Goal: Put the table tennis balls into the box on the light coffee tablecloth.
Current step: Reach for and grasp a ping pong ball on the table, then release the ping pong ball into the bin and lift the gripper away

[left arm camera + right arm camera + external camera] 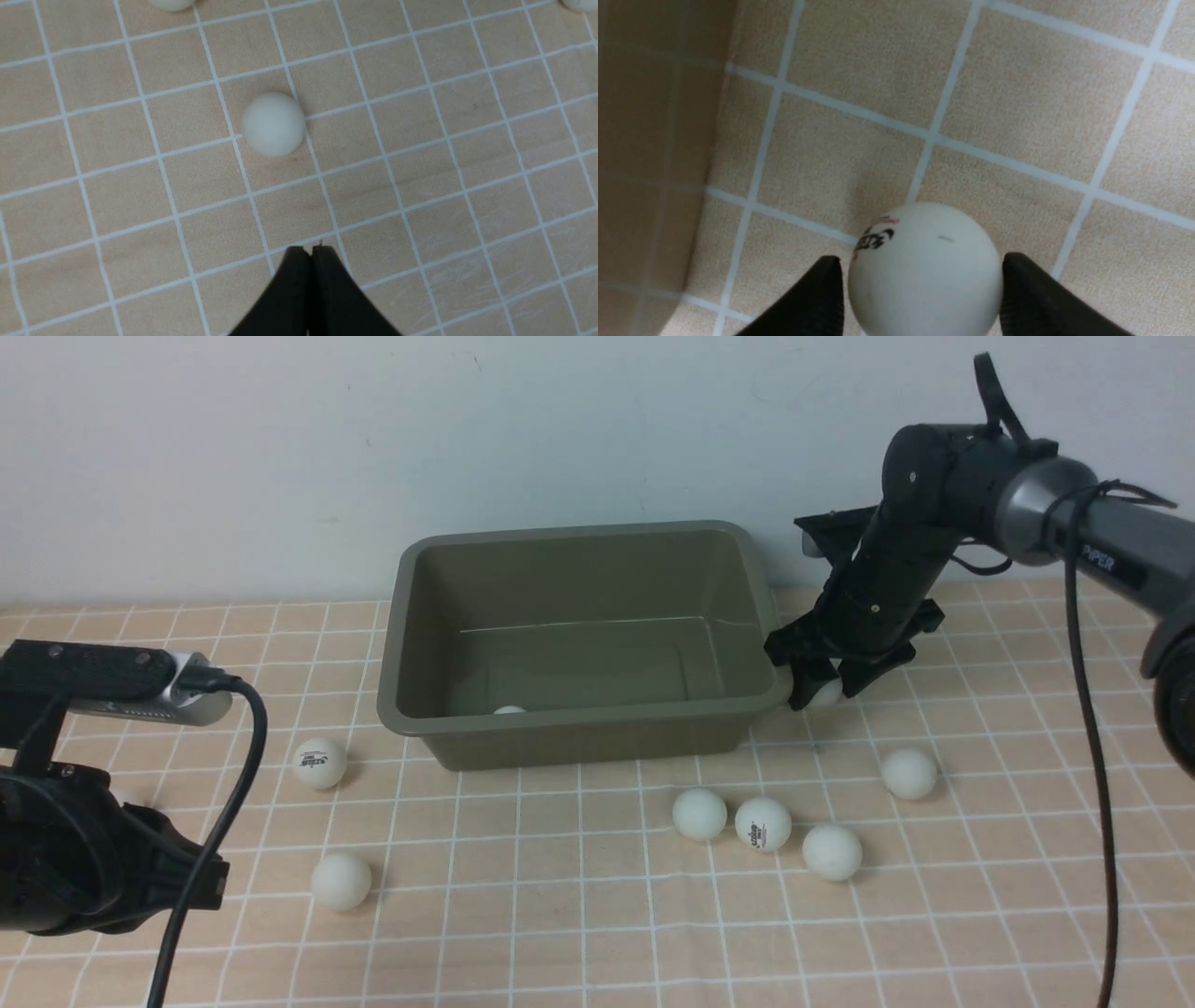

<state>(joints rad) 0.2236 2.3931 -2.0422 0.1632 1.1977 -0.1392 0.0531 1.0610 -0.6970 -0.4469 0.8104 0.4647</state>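
Observation:
The olive-green box [422, 616] stands on the light coffee tablecloth [560, 915], with one table tennis ball [509, 710] inside at its front wall. Two balls [319, 763] [341, 880] lie to its front left and several [763, 823] to its front right. My right gripper [822, 695] is low beside the box's right front corner, closing on a logo ball [924, 270] just above the cloth. My left gripper [310, 249] is shut and empty, hovering above the cloth short of a plain ball [274, 123].
The box wall [649, 140] is close beside the logo ball in the right wrist view. My left arm [75, 859] and its cable hang over the cloth's front left corner. A pale wall stands right behind the box.

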